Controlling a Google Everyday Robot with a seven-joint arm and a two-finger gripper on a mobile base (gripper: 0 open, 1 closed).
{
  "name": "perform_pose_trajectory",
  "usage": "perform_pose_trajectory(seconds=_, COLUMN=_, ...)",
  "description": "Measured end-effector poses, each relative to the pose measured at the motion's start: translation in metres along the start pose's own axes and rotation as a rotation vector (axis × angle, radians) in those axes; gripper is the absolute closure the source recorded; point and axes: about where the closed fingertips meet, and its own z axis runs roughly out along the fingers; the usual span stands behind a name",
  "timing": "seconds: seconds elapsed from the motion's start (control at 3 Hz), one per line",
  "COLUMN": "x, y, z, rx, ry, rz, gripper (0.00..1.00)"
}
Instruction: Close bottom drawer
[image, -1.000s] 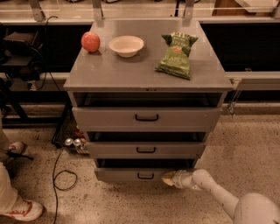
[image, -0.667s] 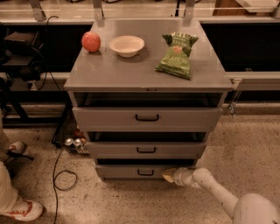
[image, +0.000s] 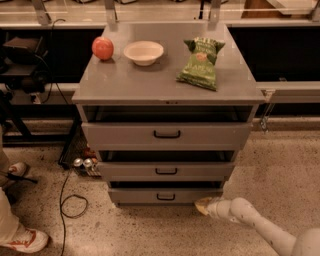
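**A:** Where's the bottom drawer (image: 145, 195)?

**B:** It's the lowest of the three in the grey cabinet (image: 150, 82), under the middle drawer (image: 200, 171). It sticks out a little, with a dark gap above its front. Not shut yet.

**A:** Step?

**B:** Looks like the push phase. The gripper (image: 203, 204) is low at the right end of the drawer front, touching or just beside it, can't tell which. It's well right of the handle (image: 165, 196).

**A:** Fingers?

**B:** They look pressed together into one tip, holding nothing.

**A:** Arm pose?

**B:** The arm (image: 260, 231) comes in from bottom right, low over the floor (image: 150, 230), slanting down, forearm angled toward the cabinet.

**A:** Next move?

**B:** Likely a straight push into the cabinet. Contact is off-centre, so the drawer could rack. Keep it square until the front sits flush.
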Motion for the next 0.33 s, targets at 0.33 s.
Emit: perform_pose_trajectory(seconds=0.33, x=0.0334, y=0.0214, z=-0.0607, rx=-0.001, ry=0.04, rz=0.086, gripper=1.0)
